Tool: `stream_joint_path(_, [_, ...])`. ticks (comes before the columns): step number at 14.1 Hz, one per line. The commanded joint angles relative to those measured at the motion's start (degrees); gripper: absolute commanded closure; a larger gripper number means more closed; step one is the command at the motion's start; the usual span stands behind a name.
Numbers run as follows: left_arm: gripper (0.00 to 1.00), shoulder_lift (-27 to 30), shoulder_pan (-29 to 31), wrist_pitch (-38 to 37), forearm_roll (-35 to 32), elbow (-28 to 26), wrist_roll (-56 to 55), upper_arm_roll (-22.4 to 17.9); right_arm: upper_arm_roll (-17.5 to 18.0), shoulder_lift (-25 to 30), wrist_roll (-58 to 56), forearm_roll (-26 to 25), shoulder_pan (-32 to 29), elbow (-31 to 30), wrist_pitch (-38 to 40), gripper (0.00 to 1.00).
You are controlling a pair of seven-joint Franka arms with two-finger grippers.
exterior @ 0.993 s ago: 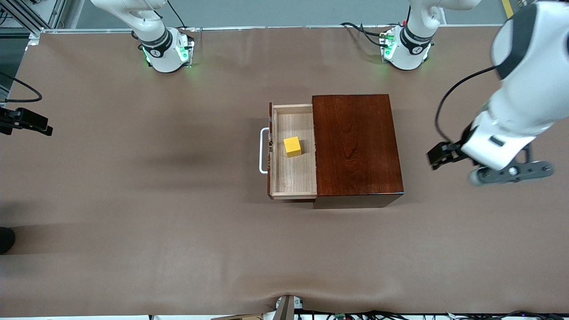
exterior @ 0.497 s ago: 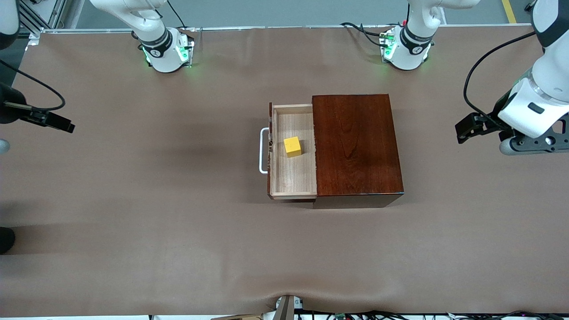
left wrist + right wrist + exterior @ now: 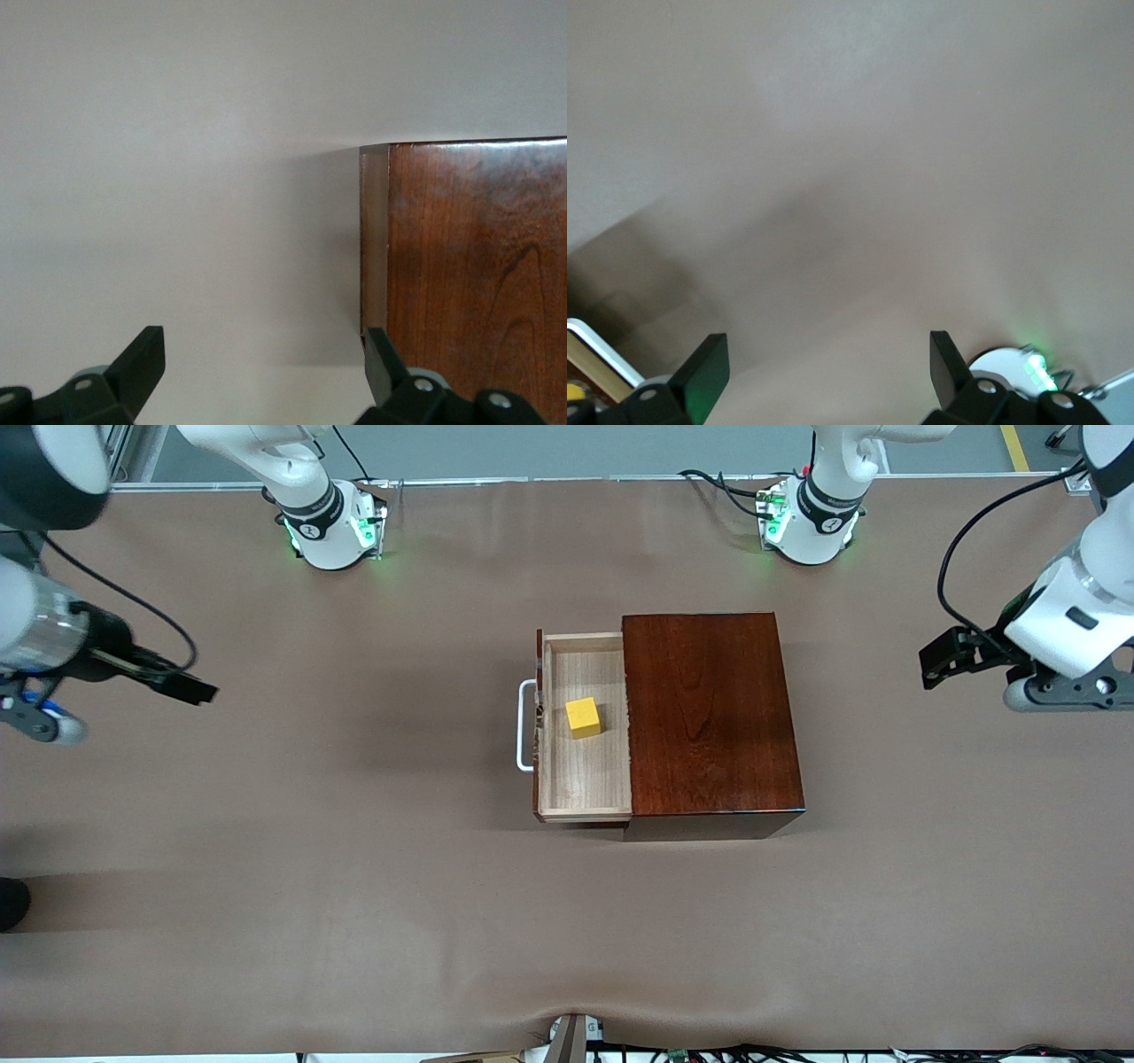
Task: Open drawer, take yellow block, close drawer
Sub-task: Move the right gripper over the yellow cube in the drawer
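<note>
Both arms have shifted since a second ago: the left gripper (image 3: 941, 666) has drawn away from the wooden box (image 3: 709, 717) toward its own end of the tabletop (image 3: 354, 886), while the right gripper (image 3: 190, 688) has come into view from its end, heading toward the drawer (image 3: 585, 779). Each gripper's fingers stand wide apart and empty, as both wrist views show. The drawer is pulled out of the box with its white handle (image 3: 524, 724) facing the right arm's end, and the yellow block (image 3: 583, 716) sits inside on the pale wood floor. Opening looks finished; taking the block is the step in hand. The right gripper would likely need to travel over the handle, descend into the tray, and straddle the block before closing.
</note>
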State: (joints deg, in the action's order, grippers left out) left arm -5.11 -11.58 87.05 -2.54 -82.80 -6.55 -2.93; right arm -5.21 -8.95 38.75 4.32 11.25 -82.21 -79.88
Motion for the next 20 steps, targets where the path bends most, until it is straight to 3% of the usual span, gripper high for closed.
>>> stream_joint_path(1, [0.00, 3.52, 1.64, -0.12, 1.05, -2.81, 3.37, 0.47, -0.42, -0.90, 10.44, 0.69, 4.91, 0.65, -0.01, 0.00])
stream_joint_path(6, [0.00, 5.45, 2.79, -0.47, 2.36, -4.48, 3.82, 0.56, -0.33, -2.56, 25.81, 4.29, 11.15, 0.39, -4.57, 0.00])
stream_joint_path(11, [0.00, 5.99, 2.71, -0.56, 2.63, -4.66, 3.73, 0.56, -0.42, -5.64, 42.79, 4.30, 19.59, 0.39, -10.20, 0.00])
stream_joint_path(20, [0.00, 6.08, 3.23, -1.88, 2.63, -4.04, 4.00, 0.21, -0.33, -10.65, 61.52, 6.22, 26.98, 0.30, -19.95, 0.00])
